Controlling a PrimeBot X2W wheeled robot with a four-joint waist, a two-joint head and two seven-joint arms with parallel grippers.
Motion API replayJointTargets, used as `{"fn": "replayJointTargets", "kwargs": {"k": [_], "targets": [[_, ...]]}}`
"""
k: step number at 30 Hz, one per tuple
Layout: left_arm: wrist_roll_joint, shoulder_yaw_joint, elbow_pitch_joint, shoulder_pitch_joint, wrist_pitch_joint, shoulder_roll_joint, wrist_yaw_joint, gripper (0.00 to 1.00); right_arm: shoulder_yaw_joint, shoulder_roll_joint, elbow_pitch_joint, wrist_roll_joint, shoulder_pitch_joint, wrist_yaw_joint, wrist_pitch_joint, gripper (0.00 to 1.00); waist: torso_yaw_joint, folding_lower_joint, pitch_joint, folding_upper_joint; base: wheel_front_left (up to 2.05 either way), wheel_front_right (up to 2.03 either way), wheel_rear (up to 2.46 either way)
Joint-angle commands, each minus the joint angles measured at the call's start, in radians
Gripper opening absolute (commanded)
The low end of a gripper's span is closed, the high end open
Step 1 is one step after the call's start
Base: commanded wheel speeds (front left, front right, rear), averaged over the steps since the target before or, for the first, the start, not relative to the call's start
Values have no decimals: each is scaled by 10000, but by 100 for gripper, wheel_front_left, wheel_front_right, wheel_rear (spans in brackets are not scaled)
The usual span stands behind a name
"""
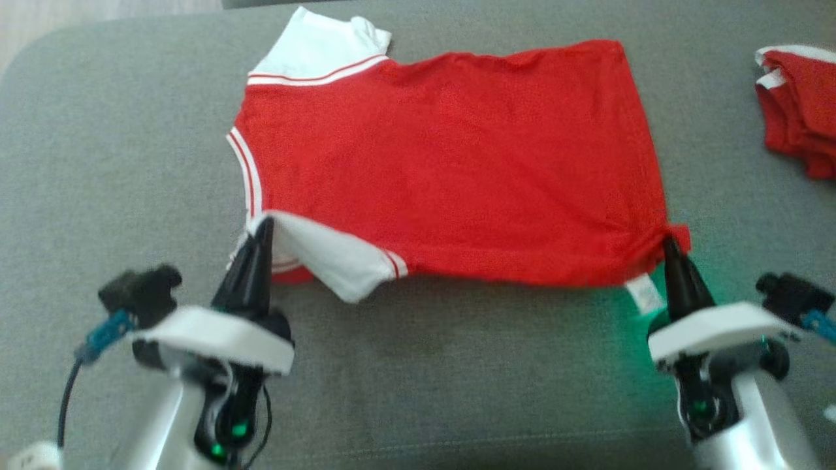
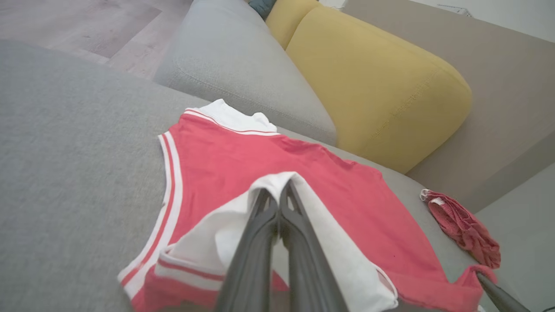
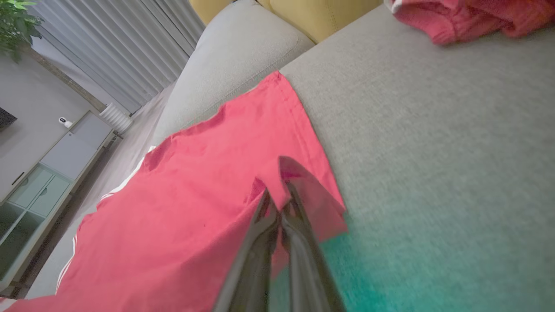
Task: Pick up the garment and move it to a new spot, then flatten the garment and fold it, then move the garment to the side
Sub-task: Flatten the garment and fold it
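A red garment [image 1: 450, 163] with white sleeves and striped trim lies spread on the grey cushion [image 1: 98, 163], collar to the left. My left gripper [image 1: 264, 225] is shut on the near white sleeve [image 2: 225, 234], lifting it a little. My right gripper [image 1: 667, 243] is shut on the near hem corner [image 3: 303, 173], which is raised and bunched. Both pairs of fingers [image 2: 277, 203] [image 3: 277, 203] are pinched together on the cloth in the wrist views. The far sleeve [image 1: 320, 46] lies flat at the back left. A small white label [image 1: 643, 294] hangs below the hem.
A second crumpled red garment [image 1: 797, 104] lies at the cushion's right edge. Behind the cushion stand a grey backrest [image 2: 243, 65] and a yellow one [image 2: 381, 82]. Bare cushion stretches in front of and left of the garment. Wooden floor [image 2: 86, 26] lies beyond the left edge.
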Motion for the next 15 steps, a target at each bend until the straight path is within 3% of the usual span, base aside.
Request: {"fn": "replayJointTargets", "kwargs": {"k": [1, 12, 13, 15], "targets": [[-90, 401, -82, -558, -115, 12, -61, 0, 185, -65, -181, -45, -475, -9, -90, 0, -101, 1, 150, 0, 0, 0, 0], [94, 481, 2519, -2383, -679, -104, -352, 0, 313, -65, 1656, -316, -2472, -9, -336, 0, -239, 1, 664, 0, 0, 0, 0], [105, 499, 2671, -2486, -743, -115, -373, 0, 340, -65, 1791, -307, -2594, -9, -378, 4, -228, 1, 671, 0, 0, 0, 0], [109, 530, 2970, -2683, -842, -146, -418, 0, 425, -65, 2049, -290, -2822, -9, -453, 39, -199, 1, 677, 0, 0, 0, 0]]}}
